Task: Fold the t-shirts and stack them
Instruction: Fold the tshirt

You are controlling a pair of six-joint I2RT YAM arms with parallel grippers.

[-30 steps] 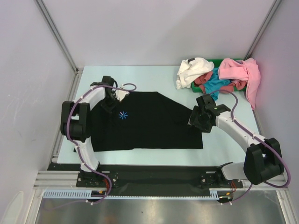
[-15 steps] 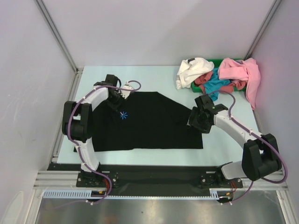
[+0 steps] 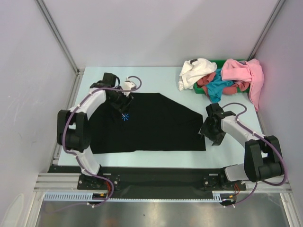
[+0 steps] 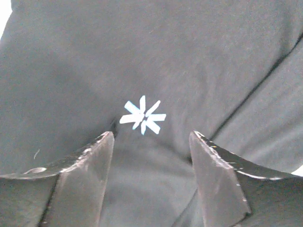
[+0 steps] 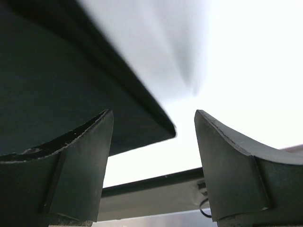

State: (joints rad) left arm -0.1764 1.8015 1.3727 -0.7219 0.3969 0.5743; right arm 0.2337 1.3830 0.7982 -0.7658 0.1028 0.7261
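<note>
A black t-shirt (image 3: 156, 127) lies spread flat on the table, its light-blue starburst print (image 3: 125, 117) near the upper left. My left gripper (image 3: 124, 105) hovers over the shirt's far-left part, open. In the left wrist view the starburst (image 4: 143, 117) lies just ahead of the open left gripper (image 4: 151, 142), with only flat cloth below. My right gripper (image 3: 211, 138) stands open at the shirt's near-right corner (image 5: 156, 127); the corner lies between the right gripper's (image 5: 154, 125) fingers. White (image 3: 195, 71), pink (image 3: 244, 73), teal (image 3: 218, 88) and red (image 3: 207, 81) t-shirts lie heaped at the back right.
The heap rests in and over a green bin (image 3: 211, 61) in the back-right corner. Grey walls close in the left, back and right. The table's near edge and a metal rail (image 5: 156, 198) show just past the right fingers.
The left gripper has opened, let go of the black shirt's far-left part and lifted slightly. The right gripper, still open, slid toward the near-right corner of the shirt.
</note>
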